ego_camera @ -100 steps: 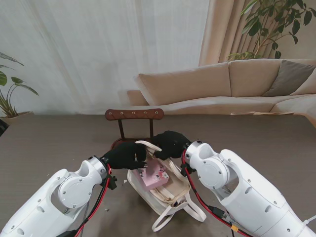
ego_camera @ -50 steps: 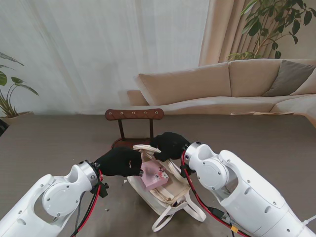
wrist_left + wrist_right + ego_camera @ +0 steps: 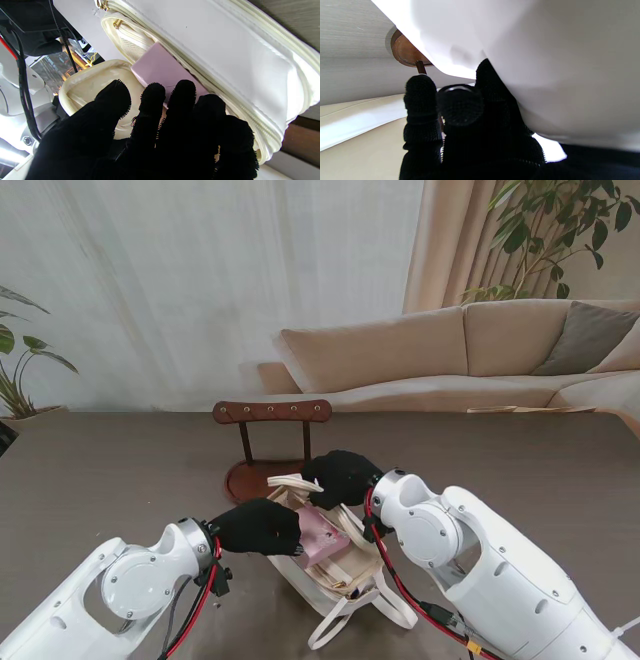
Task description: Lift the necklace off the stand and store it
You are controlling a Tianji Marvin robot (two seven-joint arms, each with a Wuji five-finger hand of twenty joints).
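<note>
The wooden necklace stand rises from its round base just beyond the bag, and I see no necklace on its bar or anywhere else. A cream bag lies open in front of me with a pink box inside. My left hand reaches into the bag's left side. In the left wrist view its fingers lie stretched over the pink box, thumb apart. My right hand is shut on the bag's far rim, holding it up. The right wrist view shows curled fingers against white bag fabric.
The bag's straps trail toward me on the dark table. The stand's base sits close to the left of my right hand. A sofa and plants stand behind the table.
My left hand has drawn nearer to me and dropped lower, onto the bag's left side and the pink box. The right hand stayed almost still on the rim.
</note>
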